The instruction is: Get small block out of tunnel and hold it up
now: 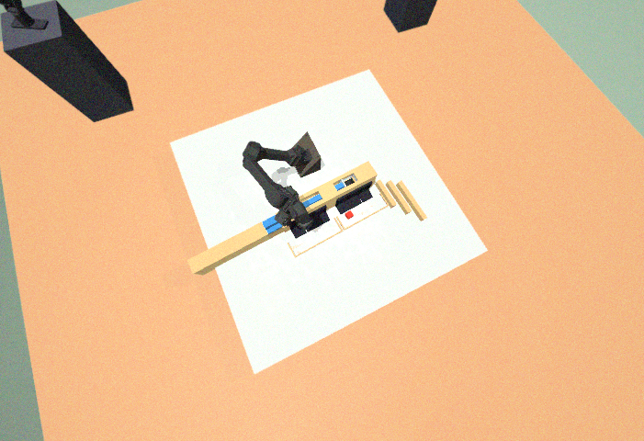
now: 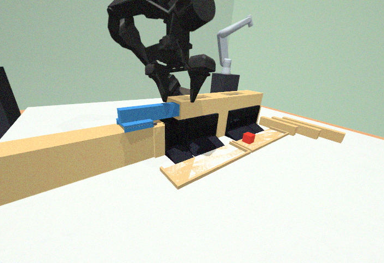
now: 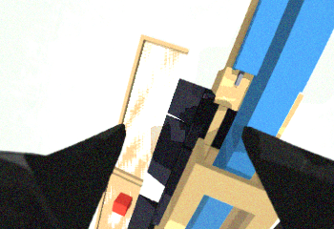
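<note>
the claw (image 1: 296, 229) (image 2: 178, 101) (image 3: 183, 130) stands with its 2 fingers wide apart, nothing between them, above the near end of the tunnel (image 1: 367, 170) (image 2: 245, 100) (image 3: 222, 174). the red block (image 1: 349, 214) (image 2: 248, 137) (image 3: 122, 204) sits outside, on the farther tray (image 1: 364, 220) (image 2: 271, 139) (image 3: 109, 183). judged next: travel along the tunnel, then down beside it. no legible brands, labels or writing.
</note>
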`<state>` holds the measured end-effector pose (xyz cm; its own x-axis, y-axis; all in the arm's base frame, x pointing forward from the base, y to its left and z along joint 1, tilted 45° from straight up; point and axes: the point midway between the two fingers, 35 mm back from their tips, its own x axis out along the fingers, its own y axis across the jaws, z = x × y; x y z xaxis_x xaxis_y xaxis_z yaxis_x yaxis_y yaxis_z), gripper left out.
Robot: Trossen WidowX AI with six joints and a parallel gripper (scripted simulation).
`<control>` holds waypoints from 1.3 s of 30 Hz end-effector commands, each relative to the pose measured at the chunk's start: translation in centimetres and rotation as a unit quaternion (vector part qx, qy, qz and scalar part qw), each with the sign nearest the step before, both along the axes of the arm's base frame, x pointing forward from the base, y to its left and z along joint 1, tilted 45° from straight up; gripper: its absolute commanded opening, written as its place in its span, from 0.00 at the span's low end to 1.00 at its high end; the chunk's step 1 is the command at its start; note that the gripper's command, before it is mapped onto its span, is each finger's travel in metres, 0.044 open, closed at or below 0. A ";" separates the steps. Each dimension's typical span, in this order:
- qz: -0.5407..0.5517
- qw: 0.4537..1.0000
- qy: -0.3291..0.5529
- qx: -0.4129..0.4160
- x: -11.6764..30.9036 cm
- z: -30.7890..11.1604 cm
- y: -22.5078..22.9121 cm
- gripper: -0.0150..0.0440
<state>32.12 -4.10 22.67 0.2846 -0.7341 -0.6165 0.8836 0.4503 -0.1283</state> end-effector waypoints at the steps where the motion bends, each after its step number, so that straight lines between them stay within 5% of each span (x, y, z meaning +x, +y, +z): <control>1: 0.072 0.997 0.039 0.004 2.3 -0.8 2.7 1.00; 10: 0.202 0.955 0.215 -0.018 5.5 -6.9 9.9 1.00; 21: 0.335 0.805 0.486 -0.061 4.3 -20.0 19.1 1.00; 39: 0.337 0.802 0.489 -0.061 4.6 -21.6 18.2 1.00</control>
